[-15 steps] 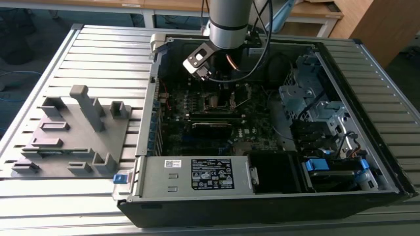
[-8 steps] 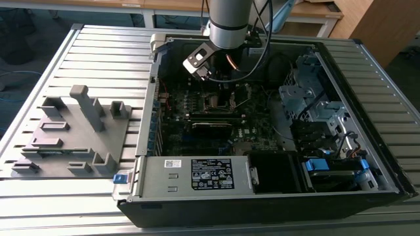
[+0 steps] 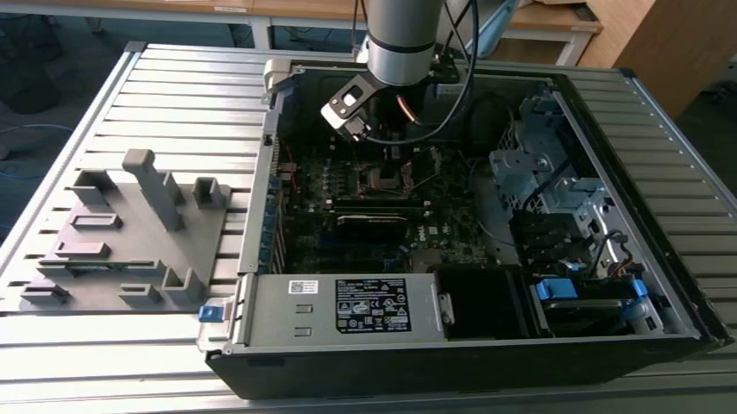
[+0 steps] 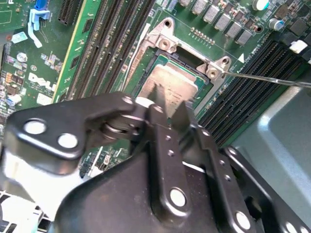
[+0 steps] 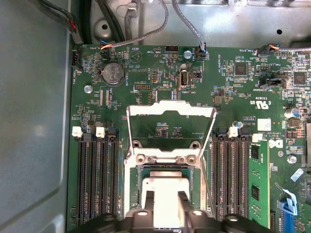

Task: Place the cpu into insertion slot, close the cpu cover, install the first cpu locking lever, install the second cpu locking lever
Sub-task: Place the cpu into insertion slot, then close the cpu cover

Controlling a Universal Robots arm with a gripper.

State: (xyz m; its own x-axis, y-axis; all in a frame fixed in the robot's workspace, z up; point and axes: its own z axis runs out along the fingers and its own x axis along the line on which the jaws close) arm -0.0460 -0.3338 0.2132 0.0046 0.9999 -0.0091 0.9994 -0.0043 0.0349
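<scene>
Black metal fingers [image 4: 160, 126] of the gripper [image 4: 169, 103]: jaws apart by a narrow gap, tips poised over the cpu [image 4: 170, 82]; contact with its top cannot be judged. In the first wrist view the gripper [image 5: 165, 201] shows the chip's pale top in the gap between its fingers, and the gap is narrower than the chip. Cpu [image 5: 165, 184]: dull silver-grey square, lying flat within the insertion slot [image 5: 167, 171], directly under the jaw tips. Cpu cover [image 5: 170, 109]: thin metal frame with a square window, raised open on its hinge at the slot's edge, not over the chip. Thin metal rod [image 4: 267, 77]: runs from the slot's corner bracket out across the neighbouring memory slots. Motherboard [image 5: 160, 63]: green, with the slot set between two banks of long black memory slots [image 5: 97, 179], a green memory stick [image 5: 256, 179] beyond one bank, and a coin cell [image 5: 112, 73] toward a corner of the board. Exterior view: arm [image 3: 401, 43] reaches down into the open computer case [image 3: 679, 259], above the insertion slot [image 3: 384, 178] at mid-board; power supply [image 3: 340, 306] along the case's near edge. The case lies on a ribbed grey metal table [image 3: 173, 95], with a grey moulded fixture [image 3: 127, 233] beside it toward the exterior view's left. Wooden desks [image 3: 288, 9] stand beyond the table's far edge.
</scene>
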